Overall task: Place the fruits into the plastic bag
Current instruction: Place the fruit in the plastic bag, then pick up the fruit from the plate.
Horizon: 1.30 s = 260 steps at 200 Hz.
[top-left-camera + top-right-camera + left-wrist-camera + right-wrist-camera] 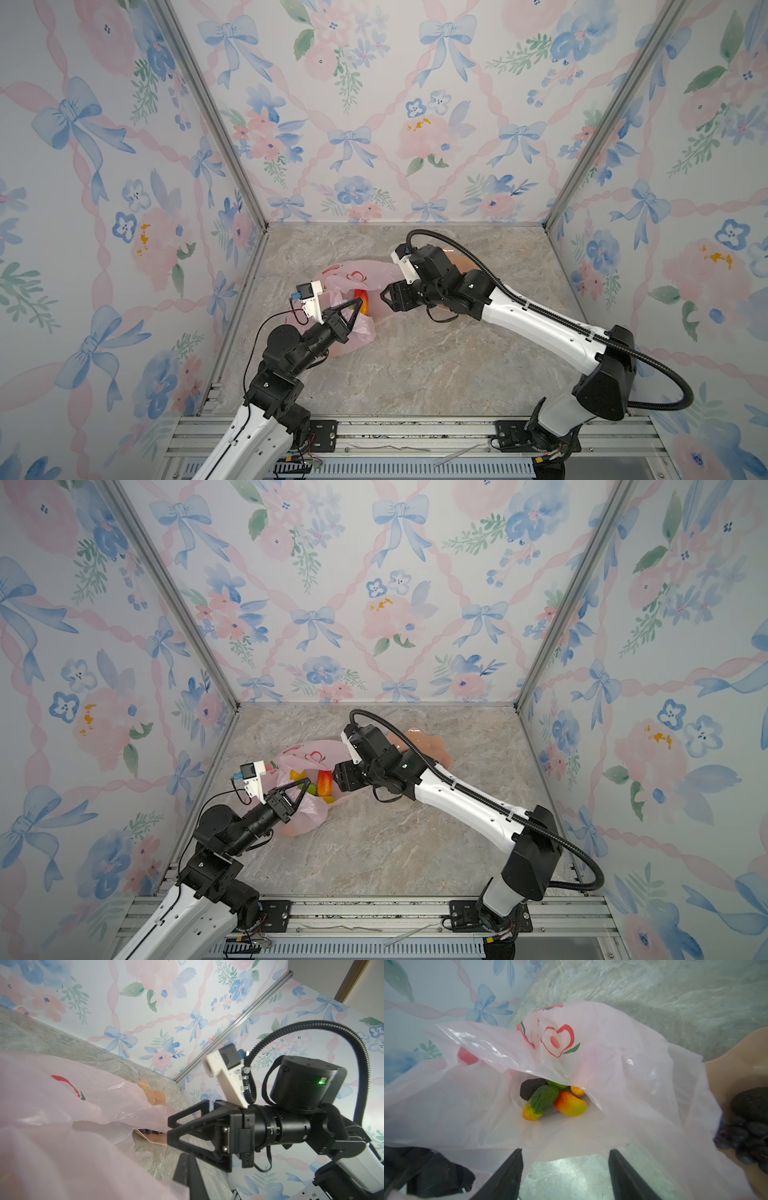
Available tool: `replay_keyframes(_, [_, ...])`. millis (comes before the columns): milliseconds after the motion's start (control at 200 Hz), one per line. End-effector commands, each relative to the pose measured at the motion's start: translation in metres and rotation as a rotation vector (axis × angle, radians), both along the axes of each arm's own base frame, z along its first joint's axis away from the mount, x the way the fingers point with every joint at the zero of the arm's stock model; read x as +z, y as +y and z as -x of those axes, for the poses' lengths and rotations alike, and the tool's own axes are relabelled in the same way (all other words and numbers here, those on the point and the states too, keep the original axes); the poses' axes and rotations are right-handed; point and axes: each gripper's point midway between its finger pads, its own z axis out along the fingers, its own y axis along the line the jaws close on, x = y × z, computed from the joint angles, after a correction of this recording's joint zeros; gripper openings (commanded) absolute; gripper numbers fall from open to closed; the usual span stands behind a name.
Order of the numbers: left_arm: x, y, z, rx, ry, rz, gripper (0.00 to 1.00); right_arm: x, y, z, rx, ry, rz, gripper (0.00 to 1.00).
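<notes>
on the marbled table [415, 365], in both top views, the pink plastic bag [357, 274] [309, 752] lies toward the left wall, its mouth turned to my right arm. my left pincer [360, 300] [308, 780] is pressed together on the bag's near rim and holds that edge up off the table. through the mouth, in a top view, a red-orange mango [324, 780] and a yellow fruit [296, 775] show inside. my right pincer [384, 297] [336, 777] sits just at the mouth. behind that arm a peach dish [432, 746] rests on the table.

from the left wrist, the bag [62, 1126] fills the foreground. my right pincer [169, 1128] is spread and empty, just past the plastic. the bag's edge drapes over part of the dish [154, 1096], and dark grapes [149, 1131] sit on it.

from the right wrist, my right pincer [566, 1169] is spread wide, holding nothing, at the bag's [623, 1064] open mouth. deep inside lie a black bumpy piece [530, 1088], a green-and-yellow mango [539, 1103], the red-orange mango [570, 1106], the yellow fruit [577, 1091] and a green kiwi piece [556, 1085], all touching. beside the bag, the dish [737, 1059] holds the grapes [745, 1138] and another black bumpy piece [751, 1103].
</notes>
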Motion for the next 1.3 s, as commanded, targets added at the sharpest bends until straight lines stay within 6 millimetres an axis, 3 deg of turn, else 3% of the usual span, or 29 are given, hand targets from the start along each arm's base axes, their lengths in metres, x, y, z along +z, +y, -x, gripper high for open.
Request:
replay_keyframes(0, [-0.005,0.001,0.001,-0.001,0.009,0.002,0.00,0.007,-0.026,0.001,-0.034,-0.017,0.029,0.70])
replay_keyframes(185, [-0.005,0.001,0.001,0.000,0.010,0.003,0.00,0.032,-0.072,-0.016,-0.147,-0.072,0.021,0.76])
replay_keyframes(435, [-0.007,0.002,0.002,0.004,0.014,0.006,0.00,0.058,-0.150,-0.044,-0.350,-0.133,-0.061,0.99])
replay_keyframes(455, [-0.007,0.003,0.002,0.005,0.014,0.006,0.00,0.059,-0.156,-0.046,-0.366,-0.132,-0.065,0.97])
replay_keyframes(760, [-0.006,0.001,0.000,-0.002,0.017,0.007,0.00,0.038,-0.219,-0.066,-0.520,0.014,0.040,0.96])
replay_keyframes(960, [-0.005,0.001,0.001,-0.002,0.013,0.009,0.00,0.006,-0.222,-0.087,-0.492,0.165,0.122,0.96])
replay_keyframes(1295, [-0.003,0.004,0.003,0.011,0.016,0.001,0.00,-0.054,-0.202,-0.128,-0.422,0.324,0.206,0.96])
